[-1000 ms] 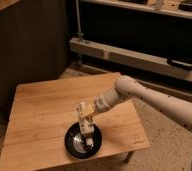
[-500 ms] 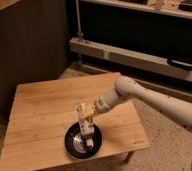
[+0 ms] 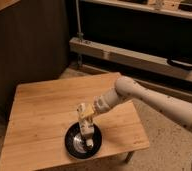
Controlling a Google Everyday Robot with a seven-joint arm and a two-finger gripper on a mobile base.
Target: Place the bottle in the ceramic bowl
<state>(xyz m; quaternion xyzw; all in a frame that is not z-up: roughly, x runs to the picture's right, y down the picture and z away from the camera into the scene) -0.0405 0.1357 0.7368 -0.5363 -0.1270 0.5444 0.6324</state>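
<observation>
Arm (image 3: 144, 97) comes in from the right edge, whitish w/ dark specks, and angles down-left over the tabletop (image 3: 41, 107). The gripper (image 3: 86, 128) hangs at its end, right above the ceramic bowl (image 3: 69, 143), pointing down into it. Fingers look clenched on the bottle (image 3: 90, 139), gripping its upper part. The bottle is roughly upright w/ a slight tilt, pale against the dark bowl. Its lower end is inside the rim, at or just above the bowl's greyish inside; can't tell if it actually touches the bottom. Bowl is glossy black and round, and sits near the front edge of the tabletop, a bit right of centre, well apart from the back corners. Tabletop is light wood, square-ish w/ rounded corners. The floor (image 3: 154, 137) beside it is speckled and pale. Behind, a long pale ledge (image 3: 124, 54) runs across under a dark opening. A dark brown panel (image 3: 29, 45) stands at back left, near the tabletop's far edge.
</observation>
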